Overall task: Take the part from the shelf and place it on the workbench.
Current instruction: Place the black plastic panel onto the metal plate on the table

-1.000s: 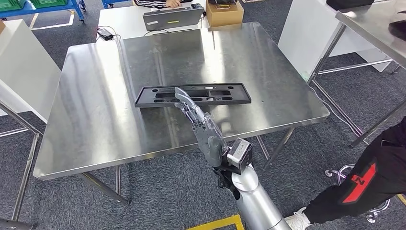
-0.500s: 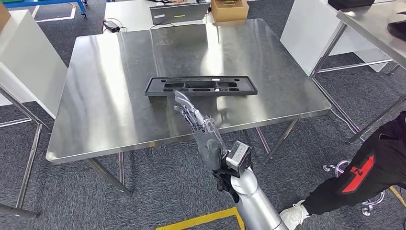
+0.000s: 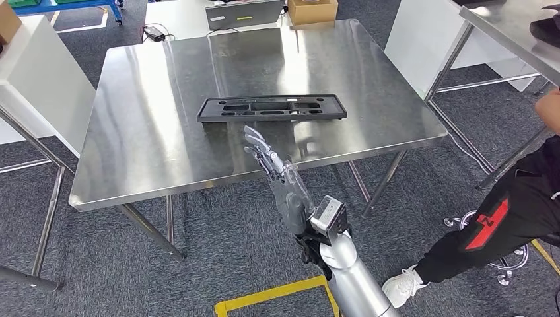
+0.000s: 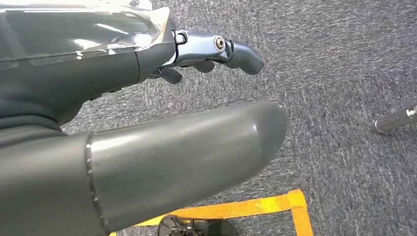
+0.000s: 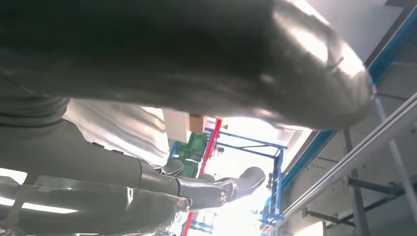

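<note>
The part (image 3: 272,108) is a long flat black plastic frame with several cut-outs. It lies flat near the middle of the steel workbench (image 3: 145,132), and nothing touches it. My right hand (image 3: 280,181) is raised over the bench's near edge, short of the part, with its fingers stretched out and apart and nothing in them. The right wrist view has that right hand (image 5: 147,162) empty too. In the left wrist view my left hand (image 4: 162,147) hangs over grey carpet with nothing in its grip.
A person in black trousers with a red mark (image 3: 502,224) stands close on the right, beside a chair base (image 3: 508,271). Another steel table (image 3: 508,33) is at the far right and a white table (image 3: 33,86) at the left. Yellow floor tape (image 3: 264,300) runs below.
The whole view has pulled back from the bench, so the camera moved. My right hand, near the part's front edge a second ago, is now clear of it at the bench's edge.
</note>
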Motion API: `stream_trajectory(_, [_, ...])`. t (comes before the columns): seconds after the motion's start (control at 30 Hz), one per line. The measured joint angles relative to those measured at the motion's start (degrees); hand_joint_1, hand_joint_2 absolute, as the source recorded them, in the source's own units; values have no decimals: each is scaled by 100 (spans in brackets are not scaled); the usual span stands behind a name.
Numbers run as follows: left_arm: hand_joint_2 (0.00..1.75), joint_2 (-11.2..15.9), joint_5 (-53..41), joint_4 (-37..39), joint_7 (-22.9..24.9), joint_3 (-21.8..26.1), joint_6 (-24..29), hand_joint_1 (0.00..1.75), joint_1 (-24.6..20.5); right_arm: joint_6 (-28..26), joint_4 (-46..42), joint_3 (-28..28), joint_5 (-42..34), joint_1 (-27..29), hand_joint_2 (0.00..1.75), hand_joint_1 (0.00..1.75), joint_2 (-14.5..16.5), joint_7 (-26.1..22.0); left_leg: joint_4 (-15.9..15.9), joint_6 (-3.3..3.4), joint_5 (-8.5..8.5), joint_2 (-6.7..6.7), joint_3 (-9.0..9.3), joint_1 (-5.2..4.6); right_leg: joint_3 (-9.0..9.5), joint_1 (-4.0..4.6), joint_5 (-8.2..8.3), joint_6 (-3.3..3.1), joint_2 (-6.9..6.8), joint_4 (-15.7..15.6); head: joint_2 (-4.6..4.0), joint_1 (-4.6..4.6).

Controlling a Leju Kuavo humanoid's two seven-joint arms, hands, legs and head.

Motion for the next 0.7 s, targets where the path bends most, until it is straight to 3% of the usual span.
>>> stream_trajectory(0.07, [0, 7, 0, 0, 0, 1, 4, 0, 8, -87, 10, 3, 39, 6, 0, 0, 2, 9, 583, -58, -471, 4, -219, 24, -86, -11, 78, -83, -13, -2, 0, -12])
stream_trajectory(0.13, [0, 6, 0, 0, 0, 1, 9, 0, 19, -234, 50, -4, 91, 52, 0, 0, -1, 33, 1220, -117, -793, 4, -405, 46, -190, -3, 146, -88, -23, 14, 0, -17])
stream_trajectory(0.17, [0, 7, 2, 0, 0, 1, 16, 0, 24, -311, 83, -11, 121, 90, 0, 0, -6, 42, 1317, -140, -794, 6, -382, 63, -239, -4, 173, -76, -25, 27, 0, -18])
stream_trajectory(0.2, [0, 10, 4, 0, -1, 1, 26, 0, 28, -390, 126, -21, 160, 136, 0, 0, -14, 48, 1192, -157, -694, 8, -245, 85, -281, -8, 194, -61, -26, 44, 0, -17])
stream_trajectory(0.27, [0, 19, 22, -1, -16, 4, 50, 0, 29, -577, 242, -49, 296, 233, 0, 0, -35, 38, 469, -183, -449, 8, 258, 129, -350, -17, 222, -31, -26, 95, 0, -18])
stream_trajectory(0.33, [0, 23, 57, -1, -45, 11, 74, 0, 31, -905, 405, -80, 592, 341, 0, 0, -51, 20, -45, -142, -351, -17, 568, 118, -408, 0, 254, 22, -26, 137, 0, -15])
stream_trajectory(0.47, [0, 31, 131, 0, -119, 40, 109, 0, 41, -1724, 954, -137, 1298, 701, 0, 0, -97, 108, -163, 58, -273, -28, 532, 72, -485, 31, 300, 168, -22, 158, 0, -8])
stream_trajectory(0.53, [0, 34, 167, 0, -156, 61, 130, 0, 46, -2079, 1305, -234, 1418, 938, 0, 0, -139, 195, -216, 176, -184, -20, 483, 76, -667, 28, 55, 142, -16, 526, 0, 3])
stream_trajectory(0.6, [0, 38, 205, 0, -190, 91, 152, 0, 72, -2368, 1692, -388, 1423, 1153, 0, 0, -190, 286, -217, 228, -118, -17, 393, 56, -989, 18, -339, 90, -10, 1305, 0, 14])
stream_trajectory(0.63, [0, 39, 218, 0, -209, 113, 158, 0, 97, -2482, 1904, -485, 1407, 1238, 0, 0, -221, 333, -216, 234, -87, -14, 351, 47, -1103, 17, -473, 94, -9, 1631, 0, 14])
stream_trajectory(0.67, [0, 39, 230, 0, -230, 133, 161, 0, 126, -2585, 2128, -594, 1391, 1307, 0, 0, -254, 370, -214, 234, -60, -11, 314, 40, -1119, 18, -528, 119, -8, 1771, 0, 14])
stream_trajectory(0.7, [0, 40, 242, 0, -251, 149, 163, 0, 154, -2689, 2366, -718, 1388, 1348, 0, 0, -286, 396, -213, 227, -35, -8, 284, 36, -1002, 19, -492, 157, -8, 1657, 0, 14])
